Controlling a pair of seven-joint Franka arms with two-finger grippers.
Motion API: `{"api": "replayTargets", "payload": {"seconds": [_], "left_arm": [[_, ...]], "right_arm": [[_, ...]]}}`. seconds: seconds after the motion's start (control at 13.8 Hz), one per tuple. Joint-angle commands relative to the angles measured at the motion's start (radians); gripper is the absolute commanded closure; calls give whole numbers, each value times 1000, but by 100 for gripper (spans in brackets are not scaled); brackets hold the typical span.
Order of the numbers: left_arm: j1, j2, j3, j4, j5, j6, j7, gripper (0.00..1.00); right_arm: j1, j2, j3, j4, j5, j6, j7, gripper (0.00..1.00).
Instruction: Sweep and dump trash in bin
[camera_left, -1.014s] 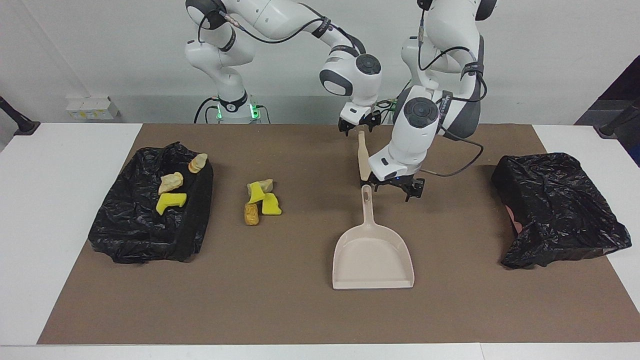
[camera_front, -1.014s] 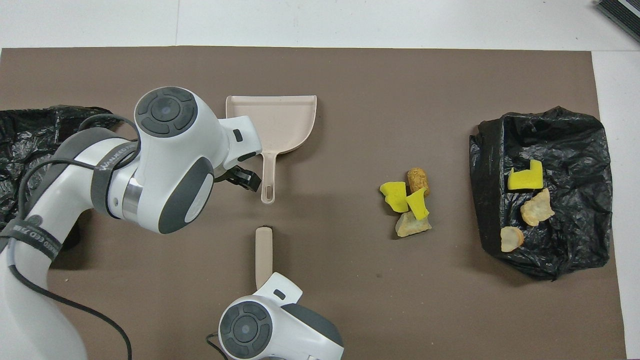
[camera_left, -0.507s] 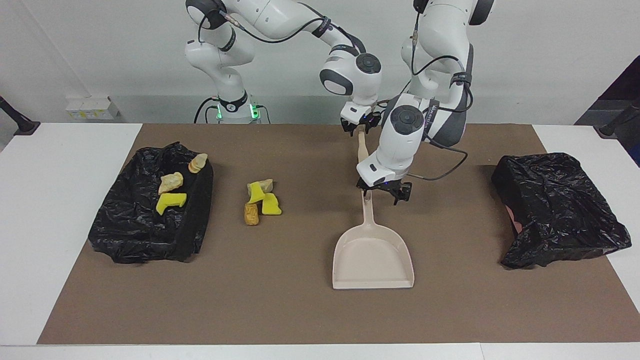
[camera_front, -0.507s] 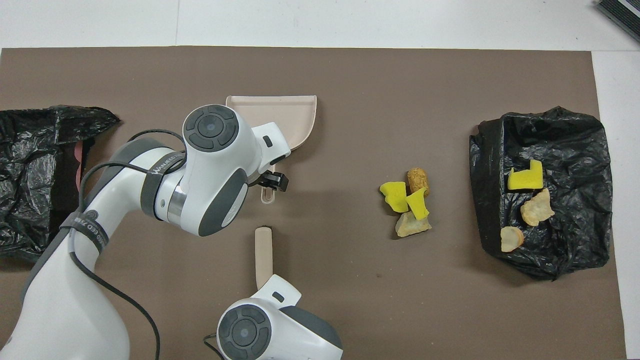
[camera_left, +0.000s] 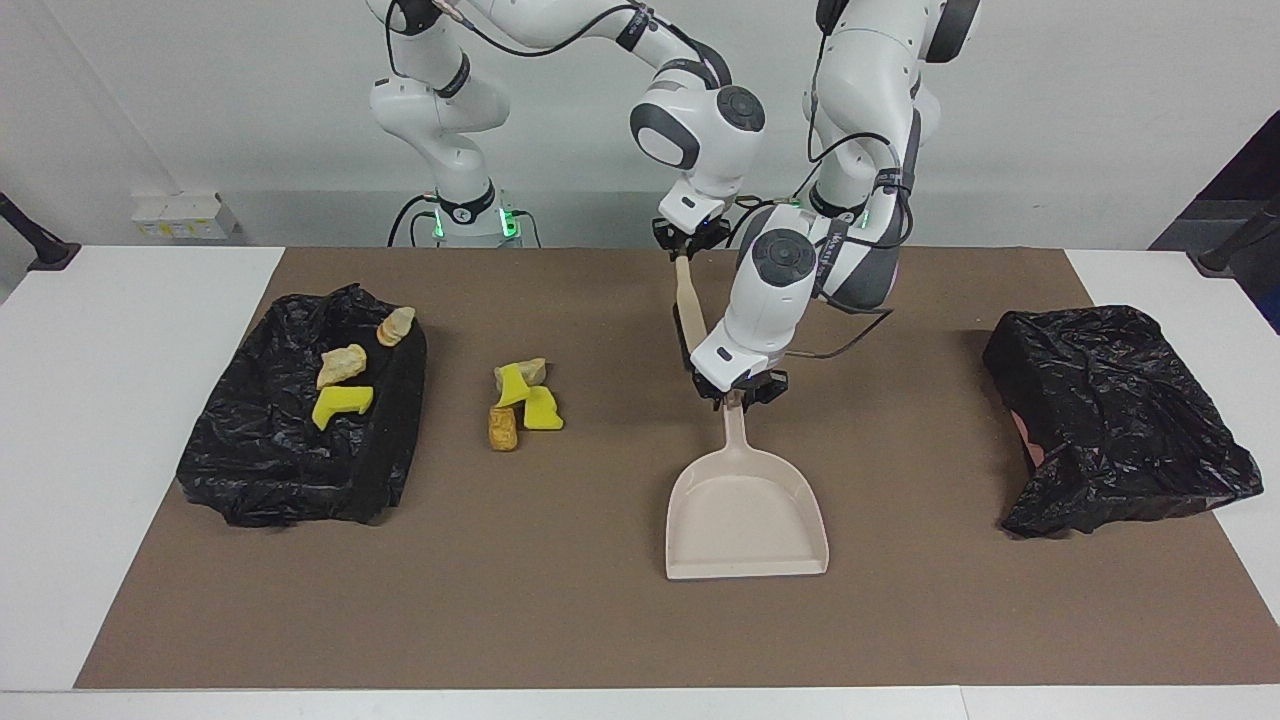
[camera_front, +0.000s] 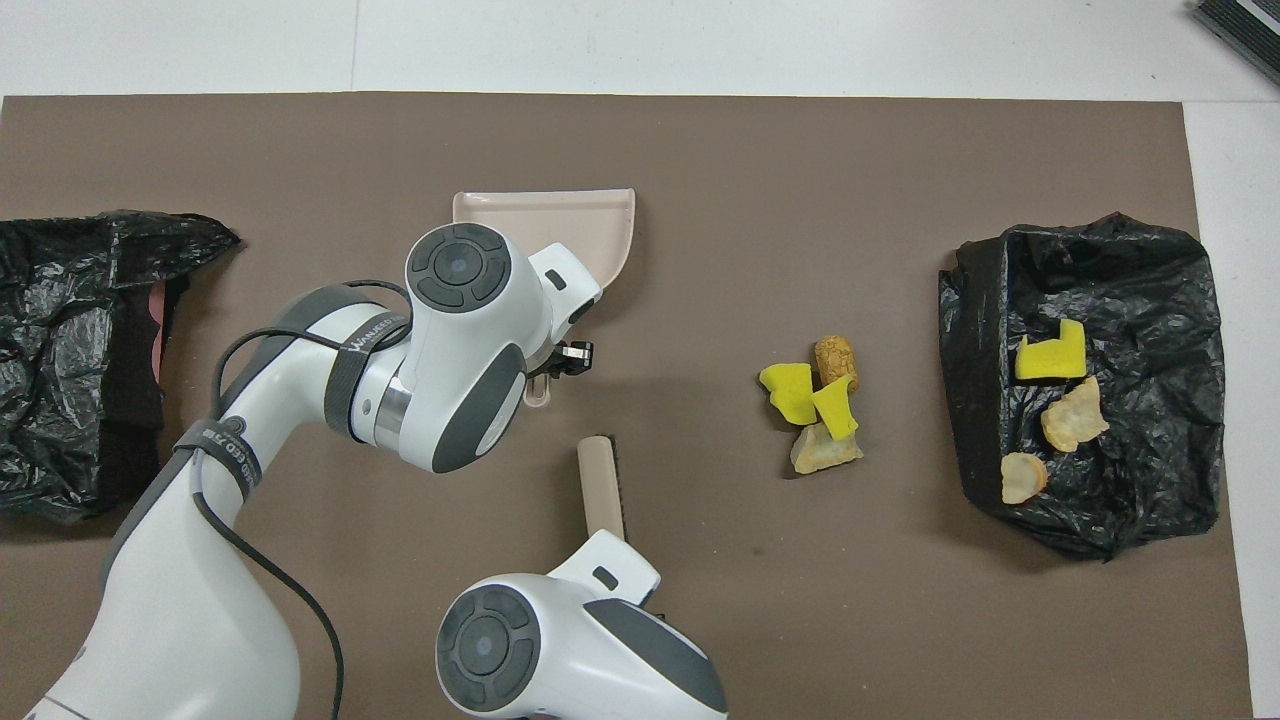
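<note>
The trash lies in two lots. Four scraps (camera_left: 522, 400), yellow foam, a beige chunk and an orange-brown lump, sit bunched on the mat (camera_left: 600, 620), between the dustpan (camera_left: 745, 510) and the bag (camera_left: 300, 440) at the right arm's end. Three more scraps (camera_left: 350, 365) rest on that bag. A second bag (camera_left: 1110, 420) lies at the left arm's end.

The left gripper (camera_left: 738, 392) is down at the dustpan's handle, fingers closing on it; the pan sits flat on the mat. The right gripper (camera_left: 684, 250) holds the brush (camera_left: 690, 305) by its top end, lifted and tilted.

Judgement: the tool pick-up step is in hand, and sweeping has not begun. The next move calls for carrying the pan's open lip to the loose scraps and bringing the brush to their other flank without scattering them.
</note>
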Motion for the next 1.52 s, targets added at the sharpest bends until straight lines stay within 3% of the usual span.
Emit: {"api": "replayTargets", "payload": {"seconds": [0.0,0.22,0.36,0.72,0.94,1.23,1.45], "left_arm": [[14,-6,9,14,22,-14,39,100],[77,-43,14,14,32,-49,340,100],[118,-54,15,14,34,-53,541,100],[241,-75,14,12,32,-57,998,100],[272,-100,15,9,34,-123,1267,100],[270,-126,18,-28,46,-159,1707,100],[201,-196,17,-135,149,-108,1723,100]], "right_arm": [[-23,-198,-105,-67,100,-48,-150,100],[-23,-303,-251,-103,111,-114,-305,100],[-27,-308,-269,-111,84,-129,-342,100],[-30,-305,-471,-209,-93,-58,-630,100],[-35,-294,-573,-232,-177,22,-765,100],[-41,-260,-616,-275,-189,136,-790,100],[-41,-239,-625,-302,-168,177,-761,100]]}}
